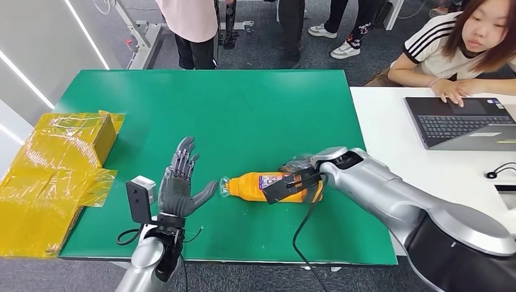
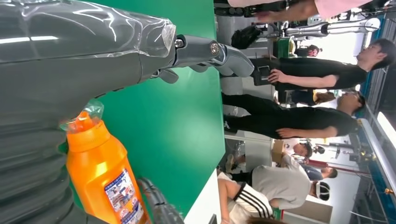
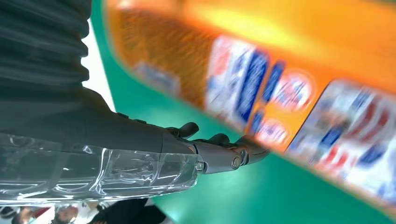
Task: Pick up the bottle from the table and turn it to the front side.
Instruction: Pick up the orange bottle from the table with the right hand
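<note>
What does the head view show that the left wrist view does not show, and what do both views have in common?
Head view alone: the yellow box at the table's edge, a laptop on the white table, and the right hand at the bottle's body. Left wrist view alone: the faces of several people standing beyond the table. Both share the orange bottle lying on the green table, its cap end toward the left hand, which is open beside it.

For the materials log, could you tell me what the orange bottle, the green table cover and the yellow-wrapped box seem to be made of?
Orange bottle: apparently smooth, opaque plastic with a glossy printed paper or film label and clear wrap at its neck.
Green table cover: looks like a matte mat or coated sheet, even in colour with no glare.
Yellow-wrapped box: seemingly cardboard under shiny, wrinkled yellow tape or film.
</note>
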